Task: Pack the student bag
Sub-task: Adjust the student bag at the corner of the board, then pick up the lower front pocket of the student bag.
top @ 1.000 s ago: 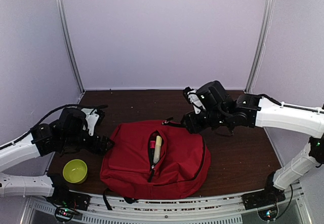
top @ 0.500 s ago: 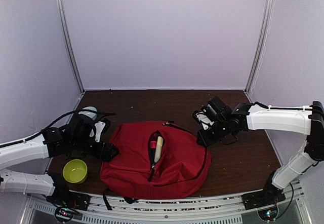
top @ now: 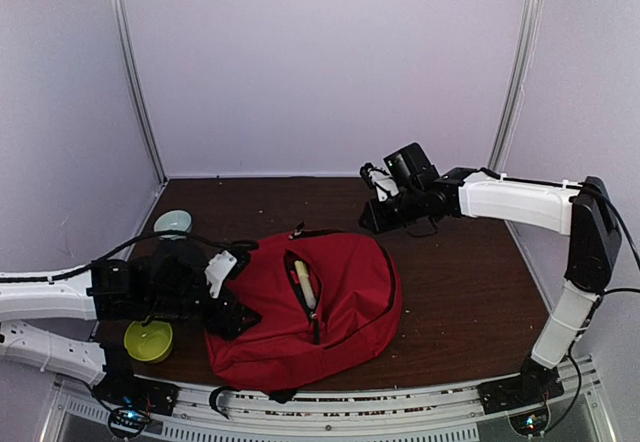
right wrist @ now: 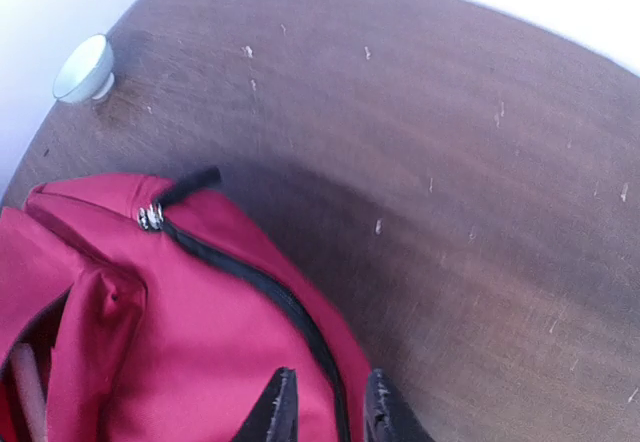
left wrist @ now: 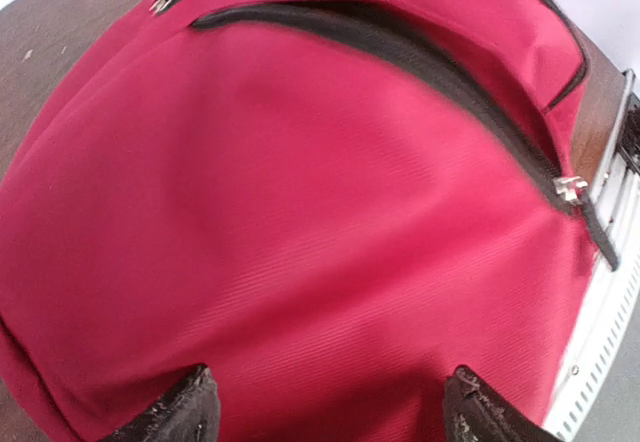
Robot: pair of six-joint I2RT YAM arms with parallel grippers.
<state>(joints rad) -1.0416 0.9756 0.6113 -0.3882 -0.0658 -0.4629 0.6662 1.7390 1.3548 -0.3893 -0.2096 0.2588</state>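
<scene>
The student bag (top: 340, 307) is a large red backpack lying flat mid-table, its front zip pocket (top: 303, 297) open with a cream stick (top: 300, 282) inside. My left gripper (top: 236, 314) is open, jaws wide apart and pressed against the bag's left side; red fabric (left wrist: 300, 212) fills the left wrist view between the fingers (left wrist: 188, 409). My right gripper (top: 371, 219) is at the bag's back right corner. In the right wrist view it (right wrist: 330, 417) is nearly closed on the bag's edge (right wrist: 240, 312) along the black zip.
A yellow-green bowl (top: 147, 340) sits at the front left beside my left arm. A pale bowl (top: 173, 223) stands at the back left and also shows in the right wrist view (right wrist: 83, 67). The table's front rail (left wrist: 610, 302) runs just past the bag.
The bag has turned and slid, its top now pointing back right. My right gripper moved back and left with the bag's corner. My left gripper moved right, along the bag's left side.
</scene>
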